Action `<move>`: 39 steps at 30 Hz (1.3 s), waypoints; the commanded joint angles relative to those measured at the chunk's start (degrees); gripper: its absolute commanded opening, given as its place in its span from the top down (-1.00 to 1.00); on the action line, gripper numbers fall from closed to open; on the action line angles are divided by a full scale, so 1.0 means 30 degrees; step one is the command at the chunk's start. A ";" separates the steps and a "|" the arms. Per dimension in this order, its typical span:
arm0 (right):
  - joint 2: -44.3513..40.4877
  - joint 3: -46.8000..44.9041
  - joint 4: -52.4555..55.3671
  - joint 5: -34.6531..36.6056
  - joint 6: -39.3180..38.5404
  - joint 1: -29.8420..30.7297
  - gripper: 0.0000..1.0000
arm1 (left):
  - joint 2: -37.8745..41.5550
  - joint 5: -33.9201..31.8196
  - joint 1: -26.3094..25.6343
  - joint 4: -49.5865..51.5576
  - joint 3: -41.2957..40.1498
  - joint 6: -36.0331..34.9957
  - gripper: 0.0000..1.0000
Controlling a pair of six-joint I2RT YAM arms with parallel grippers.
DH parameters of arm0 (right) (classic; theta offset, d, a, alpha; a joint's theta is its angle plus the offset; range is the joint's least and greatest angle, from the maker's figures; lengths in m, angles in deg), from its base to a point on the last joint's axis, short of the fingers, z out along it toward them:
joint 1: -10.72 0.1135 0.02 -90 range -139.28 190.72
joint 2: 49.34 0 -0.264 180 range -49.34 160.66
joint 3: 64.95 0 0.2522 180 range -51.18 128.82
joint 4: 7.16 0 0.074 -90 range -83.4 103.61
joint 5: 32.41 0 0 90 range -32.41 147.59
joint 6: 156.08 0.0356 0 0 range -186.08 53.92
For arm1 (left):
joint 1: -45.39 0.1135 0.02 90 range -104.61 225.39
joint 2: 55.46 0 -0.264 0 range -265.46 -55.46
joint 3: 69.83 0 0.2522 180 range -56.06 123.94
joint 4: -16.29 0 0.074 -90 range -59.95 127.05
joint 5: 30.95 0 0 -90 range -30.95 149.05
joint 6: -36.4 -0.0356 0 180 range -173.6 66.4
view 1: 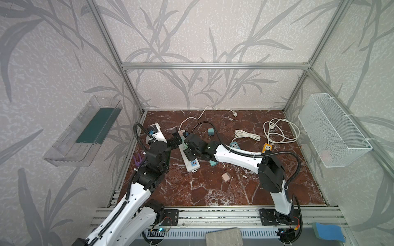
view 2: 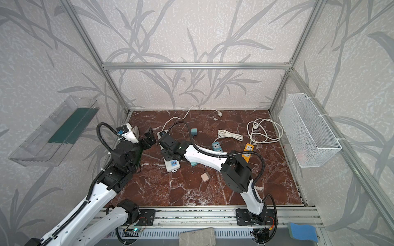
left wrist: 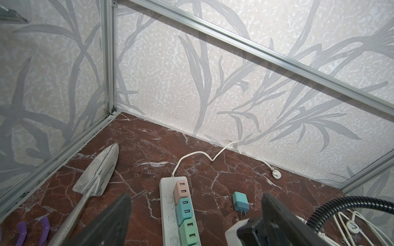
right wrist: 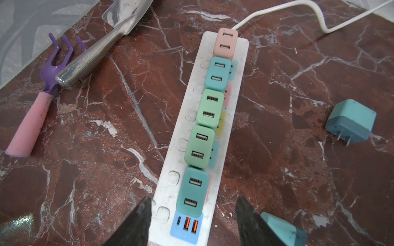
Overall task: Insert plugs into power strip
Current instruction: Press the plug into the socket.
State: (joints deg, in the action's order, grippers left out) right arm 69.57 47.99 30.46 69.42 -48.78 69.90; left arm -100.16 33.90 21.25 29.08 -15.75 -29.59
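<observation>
A white power strip (right wrist: 234,85) lies on the marble floor with several plugs seated in a row: pink (right wrist: 227,42), teal (right wrist: 217,73), two green and one more teal (right wrist: 193,191). My right gripper (right wrist: 193,201) is open, its fingers straddling the strip's near end on either side of that teal plug without touching it. My left gripper (left wrist: 196,196) is wide open above the strip's (left wrist: 168,204) cord end, holding nothing. Loose plugs lie nearby: teal ones (view 1: 211,132) (right wrist: 281,231) and a pink one (view 1: 225,176).
A metal trowel (left wrist: 96,176) and a purple fork with a pink handle (right wrist: 42,95) lie left of the strip. Coiled white cables (view 1: 281,132), a blue-grey socket block (view 1: 234,146) and a yellow one (view 1: 267,148) sit to the right. A wire basket (view 1: 334,130) hangs on the right wall.
</observation>
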 commanded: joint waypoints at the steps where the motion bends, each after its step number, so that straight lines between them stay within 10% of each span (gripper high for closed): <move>1: 0.0182 0.0398 0.0280 0.0347 -0.0332 -0.0678 -0.25 | 0.0030 -0.0306 0.0055 -0.0408 -0.0182 0.0024 -0.88; 24: 0.0491 -0.1467 -0.0522 0.0536 0.1210 -0.0841 -0.16 | -0.0425 -0.0137 0.0049 -0.0522 -0.0225 -0.0031 -0.88; 30: -0.3050 -0.2510 -0.1239 -0.0312 0.0525 -0.0868 -0.19 | -0.0389 -0.0245 0.0051 -0.1034 -0.0359 -0.0671 -0.88; 39: -1.1472 -1.2173 -0.2996 0.0899 0.1793 -0.2050 -0.19 | -0.1884 0.1829 0.0021 -0.0763 0.0104 -0.0993 -0.71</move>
State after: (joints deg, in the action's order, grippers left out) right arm 39.63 17.92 22.29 70.03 -45.63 65.77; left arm -104.65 36.85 21.25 27.40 -16.16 -32.15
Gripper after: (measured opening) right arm 0.595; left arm 0.862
